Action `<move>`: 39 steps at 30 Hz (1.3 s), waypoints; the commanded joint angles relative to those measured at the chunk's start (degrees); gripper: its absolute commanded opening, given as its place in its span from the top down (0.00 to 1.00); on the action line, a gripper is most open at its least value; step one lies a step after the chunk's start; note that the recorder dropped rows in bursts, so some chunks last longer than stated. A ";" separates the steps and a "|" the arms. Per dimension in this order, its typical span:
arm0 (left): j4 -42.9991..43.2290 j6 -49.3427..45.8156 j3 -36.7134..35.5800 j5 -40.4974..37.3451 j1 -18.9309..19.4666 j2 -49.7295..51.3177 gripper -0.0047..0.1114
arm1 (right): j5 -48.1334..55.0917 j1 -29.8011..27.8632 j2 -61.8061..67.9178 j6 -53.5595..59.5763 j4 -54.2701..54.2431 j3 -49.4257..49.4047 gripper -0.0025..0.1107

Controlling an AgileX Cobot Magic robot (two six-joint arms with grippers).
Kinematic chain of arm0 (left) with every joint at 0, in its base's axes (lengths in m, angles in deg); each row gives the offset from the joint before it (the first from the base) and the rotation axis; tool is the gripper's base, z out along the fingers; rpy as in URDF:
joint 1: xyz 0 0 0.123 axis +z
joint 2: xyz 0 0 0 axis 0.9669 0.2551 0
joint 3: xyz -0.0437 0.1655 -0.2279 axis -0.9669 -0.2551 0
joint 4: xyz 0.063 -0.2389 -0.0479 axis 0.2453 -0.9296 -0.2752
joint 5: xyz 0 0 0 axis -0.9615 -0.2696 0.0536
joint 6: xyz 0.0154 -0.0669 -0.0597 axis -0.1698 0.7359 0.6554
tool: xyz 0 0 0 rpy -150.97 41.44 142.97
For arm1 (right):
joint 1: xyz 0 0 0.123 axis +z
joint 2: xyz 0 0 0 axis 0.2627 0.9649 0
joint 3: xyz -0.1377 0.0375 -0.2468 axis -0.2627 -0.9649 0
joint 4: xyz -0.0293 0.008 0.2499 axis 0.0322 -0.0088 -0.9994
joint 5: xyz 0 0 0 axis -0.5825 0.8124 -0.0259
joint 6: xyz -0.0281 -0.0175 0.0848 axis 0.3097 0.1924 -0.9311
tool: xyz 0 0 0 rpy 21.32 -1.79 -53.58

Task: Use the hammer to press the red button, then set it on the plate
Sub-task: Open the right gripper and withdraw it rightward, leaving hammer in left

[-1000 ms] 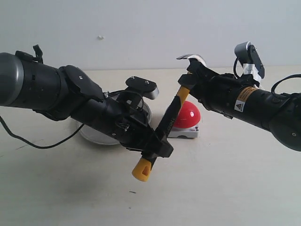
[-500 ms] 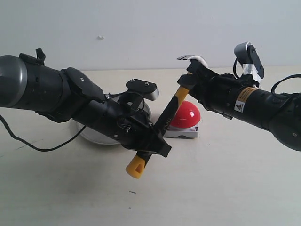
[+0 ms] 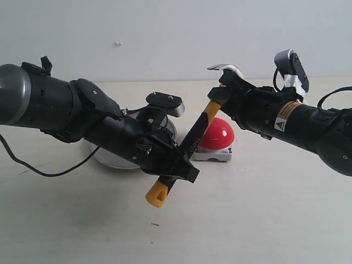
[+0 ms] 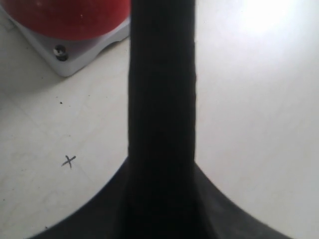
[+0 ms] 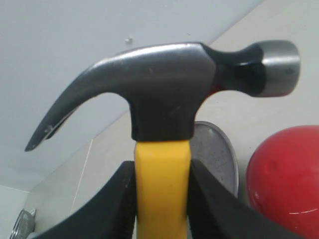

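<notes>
Exterior view: the hammer [image 3: 197,136] was held slantwise above the table [image 3: 264,220], head uppermost, crossing in front of the red button [image 3: 220,135]. The left gripper [image 3: 175,168] was closed around its black lower handle above the yellow loop, and the right gripper [image 3: 220,97] was clamped just under the head. The plate [image 3: 107,158] lay behind the left arm. Left wrist view: the hammer [image 4: 162,89] ran out as a black shaft, with the red button [image 4: 70,17] beyond it. Right wrist view: both fingers [image 5: 122,199] pressed the yellow neck.
</notes>
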 commanded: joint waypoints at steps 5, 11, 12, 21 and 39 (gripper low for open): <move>0.47 -0.35 1.13 -1.73 -0.30 -1.37 0.96 | -4.11 0.05 -0.65 -3.03 5.19 0.87 0.48; 0.47 -0.26 1.76 -2.96 -0.30 -1.98 0.96 | -3.70 0.05 -0.76 -6.60 7.38 0.76 0.44; 0.47 -0.26 1.76 -2.96 -0.30 -2.27 0.96 | -3.03 0.05 -0.76 -7.06 7.84 0.76 0.44; 1.71 1.26 1.76 -4.27 0.20 -4.41 0.96 | 1.95 0.05 -3.66 -7.90 12.22 0.76 0.44; 2.26 1.49 1.76 -4.22 0.20 -6.68 0.96 | 13.34 0.05 -11.91 -9.98 17.70 -3.84 0.44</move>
